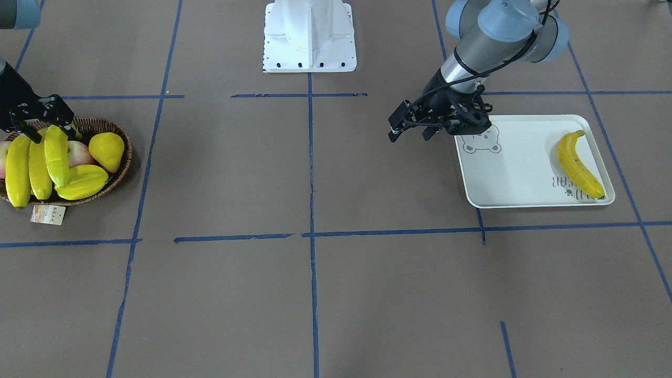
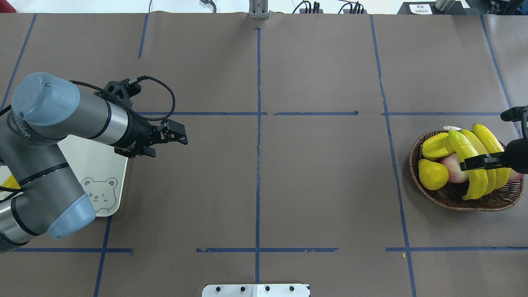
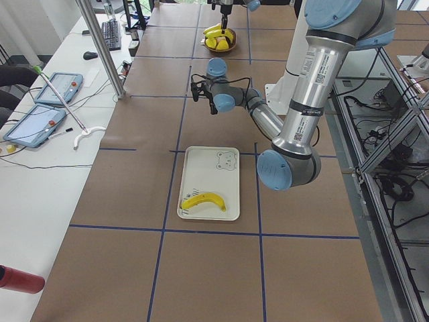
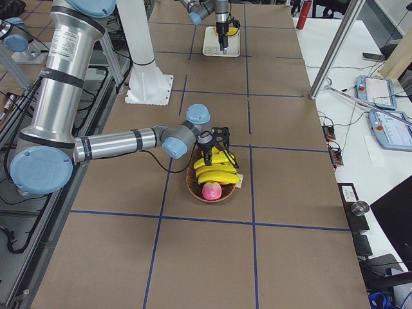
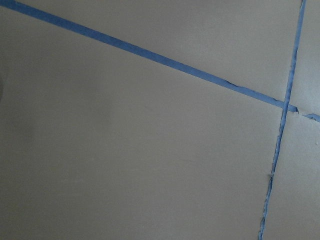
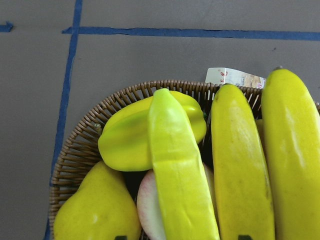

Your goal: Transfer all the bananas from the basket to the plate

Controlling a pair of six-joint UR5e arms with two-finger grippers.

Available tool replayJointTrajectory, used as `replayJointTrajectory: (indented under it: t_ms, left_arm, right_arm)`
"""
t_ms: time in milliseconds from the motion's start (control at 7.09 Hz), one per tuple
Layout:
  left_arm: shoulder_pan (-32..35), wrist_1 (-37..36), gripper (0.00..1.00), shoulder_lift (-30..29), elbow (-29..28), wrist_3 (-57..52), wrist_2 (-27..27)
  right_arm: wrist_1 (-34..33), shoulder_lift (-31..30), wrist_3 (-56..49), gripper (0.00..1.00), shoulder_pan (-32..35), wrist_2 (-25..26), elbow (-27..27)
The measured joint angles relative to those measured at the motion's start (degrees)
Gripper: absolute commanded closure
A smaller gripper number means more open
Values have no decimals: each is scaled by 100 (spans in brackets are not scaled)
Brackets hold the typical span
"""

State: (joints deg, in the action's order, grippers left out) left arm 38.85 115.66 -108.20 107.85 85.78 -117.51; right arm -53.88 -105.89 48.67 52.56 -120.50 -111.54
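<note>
Three yellow bananas (image 1: 39, 168) lie side by side in the brown wicker basket (image 1: 124, 167) at the table's end on my right. My right gripper (image 2: 480, 161) hangs low over them, open, its fingers on either side of the pale greenish banana (image 6: 180, 180), starting to close on it. A fourth banana (image 1: 577, 165) lies on the pale bear-printed plate (image 1: 525, 173). My left gripper (image 1: 396, 128) is open and holds nothing, above the bare table just off the plate's inner edge. Its wrist view shows only table and tape.
The basket also holds a ridged yellow starfruit (image 1: 84, 182), a yellow pear (image 1: 106, 150) and a pink peach (image 1: 79, 152). A paper tag (image 1: 48, 214) hangs from its rim. The robot's white base (image 1: 310, 37) stands mid-table at the back.
</note>
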Motion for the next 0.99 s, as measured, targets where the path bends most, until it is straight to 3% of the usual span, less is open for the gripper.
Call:
replayJointTrajectory:
  t_ms: [423,564,705,988]
  left_arm:
    - [-4,0,0,1,-8,0,0]
    - [-6,0,0,1,-17,0,0]
    - [-16,0,0,-1,-42,2,15]
    - [-87,6,0,-9,-96,8,154]
  right_arm:
    - [0,-6,-9,72,-8,-31,38]
    - [0,-6,-59,84,-4,-44,53]
    - [0,-6,-151,94,8,-60,56]
    - [0,3,-242,100,104,-164,28]
